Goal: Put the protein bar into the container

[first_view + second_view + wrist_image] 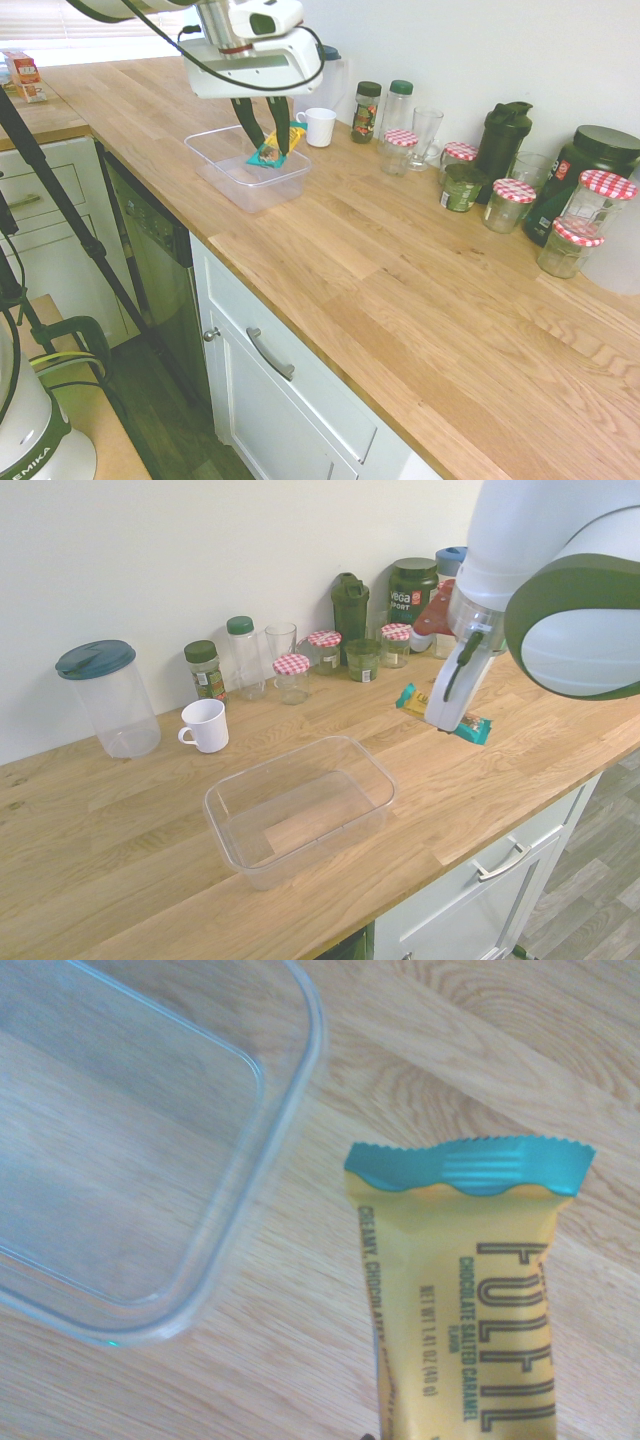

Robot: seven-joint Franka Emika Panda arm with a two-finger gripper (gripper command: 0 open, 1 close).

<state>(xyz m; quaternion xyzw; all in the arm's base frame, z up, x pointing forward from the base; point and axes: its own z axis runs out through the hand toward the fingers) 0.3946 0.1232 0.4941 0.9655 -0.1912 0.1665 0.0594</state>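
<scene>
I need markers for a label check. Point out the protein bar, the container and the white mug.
protein bar (pixel 470 1290): wrist view, on the yellow middle of the wrapper.
container (pixel 372 770): second exterior view, on the rim at its right end.
white mug (pixel 207 724): second exterior view, on the mug's outer wall.

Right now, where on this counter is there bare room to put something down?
The wide wood between the tub and the checked-lid jars is bare, front edge included. Along the wall it is crowded: mug, bottles, shaker.
</scene>
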